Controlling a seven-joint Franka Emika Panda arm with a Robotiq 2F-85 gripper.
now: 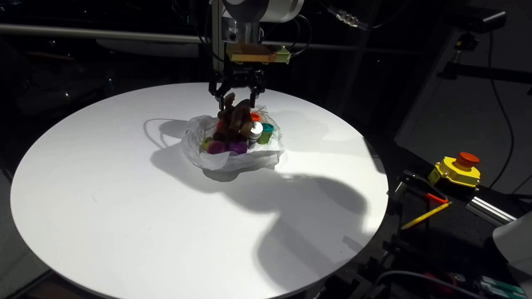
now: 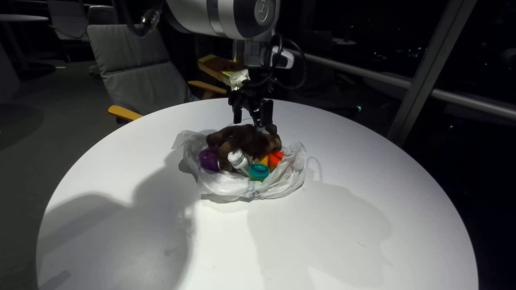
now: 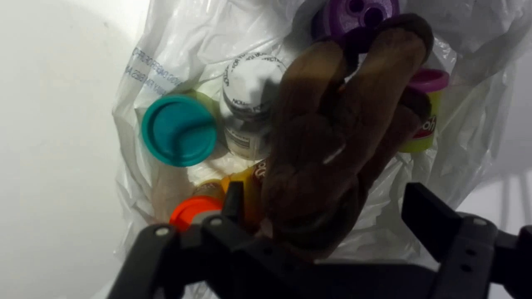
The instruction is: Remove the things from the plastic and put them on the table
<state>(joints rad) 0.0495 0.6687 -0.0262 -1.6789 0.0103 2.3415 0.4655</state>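
A crumpled white plastic bag [image 1: 224, 162] [image 2: 229, 188] lies spread open on the round white table [image 1: 124, 232]. A brown toy [image 1: 240, 118] [image 2: 234, 136] [image 3: 307, 145] lies on top of the things in it. Around it sit a white-capped bottle [image 3: 251, 89], a teal-lidded tub [image 3: 178, 131] [image 2: 258, 172], an orange-lidded tub [image 3: 195, 209], a yellow tub [image 3: 249, 182] partly hidden, a pink-lidded tub [image 3: 430, 81] and a purple item [image 3: 357, 16] [image 2: 209, 159]. My gripper [image 1: 237, 104] [image 2: 250, 121] [image 3: 324, 193] is open, fingers pointing down on either side of the toy's near end, with gaps.
The thin looped shadow of my cable lies on the table beside the bag. A dark side bench holds a yellow box with a red button [image 1: 457, 170] and a yellow pencil [image 1: 427, 216]. A grey chair [image 2: 135, 72] stands close behind the table.
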